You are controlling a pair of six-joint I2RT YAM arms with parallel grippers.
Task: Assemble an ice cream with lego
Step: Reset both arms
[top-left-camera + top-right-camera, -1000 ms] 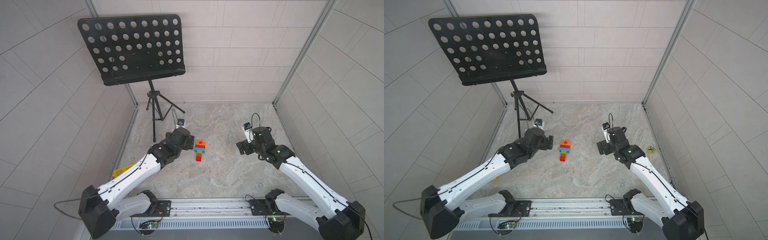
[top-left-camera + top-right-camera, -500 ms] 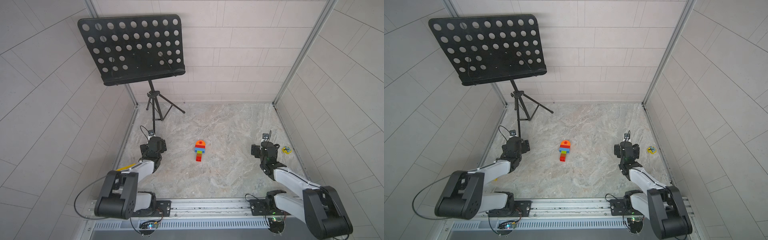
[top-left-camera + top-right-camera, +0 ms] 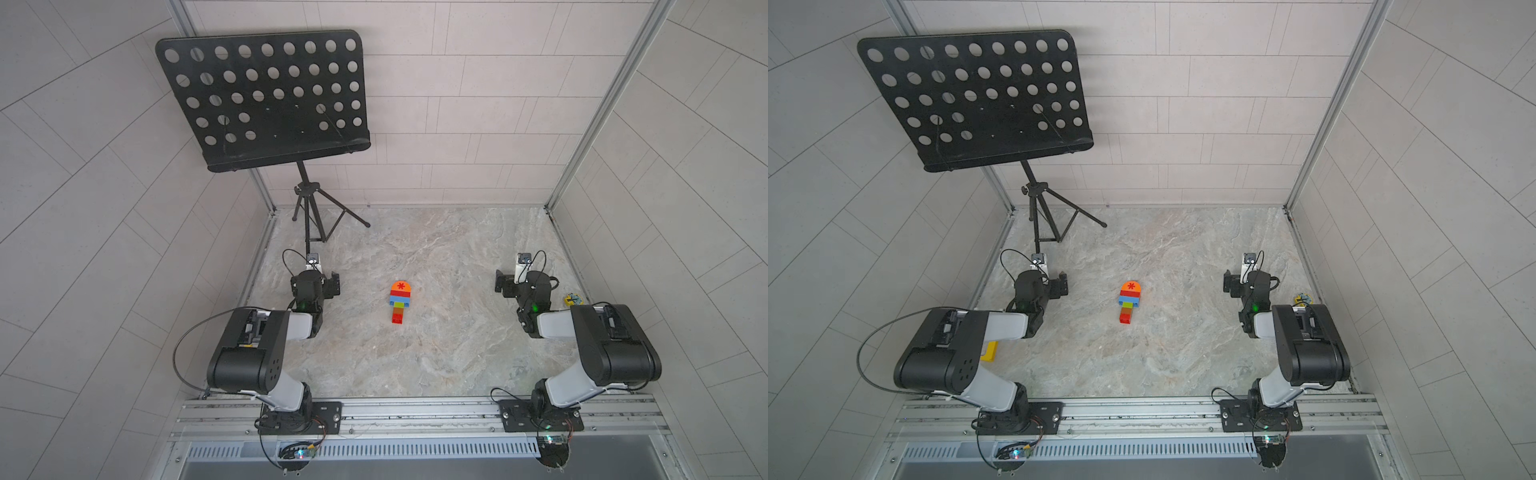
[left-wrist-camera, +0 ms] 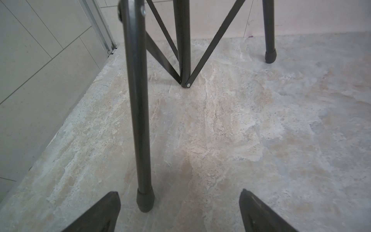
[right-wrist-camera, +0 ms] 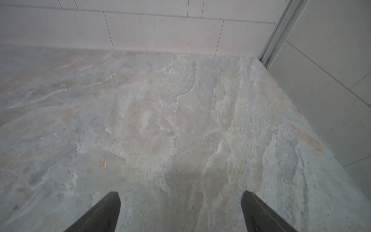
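Aluminium at the near edge: logging a rail (image 3: pixel 415 411) with both arm bases bolted on. Seeing the left arm (image 3: pixel 257 349) and right arm (image 3: pixel 611 345) folded over themselves, elbows high, wrists low above the marbled table (image 3: pixel 415 361). Catching a corner of a yellow frame (image 3: pixel 989 352) showing beside the left arm in a top view, lying flat.

Finding the ice cream (image 3: pixel 400 300) mid-table in both top views, lying flat and fully stacked: orange dome with a red asterisk pointing at the far wall, then red and blue wide bricks, then a narrow orange, green and red stem pointing at the rail. Placing it between the two wrists, well apart from each, touched by nothing.

Reading the left gripper (image 4: pixel 179 196) from its wrist view as spread wide and holding nothing, dark fingers (image 4: pixel 104 211) far apart over bare table. Noting the rubber foot of a tripod leg (image 4: pixel 139 130) standing just ahead of that gap, clear of both fingers in that view. Reading the right gripper (image 5: pixel 180 197) likewise: jaws wide, nothing between, only table and a tiled corner ahead.

Spotting a small yellow object (image 3: pixel 573 298) with a blue mark beside the right wrist, near the side wall. Ending at the black music stand (image 3: pixel 266 99) in the far left corner, perforated desk tilted, tripod planted on the table
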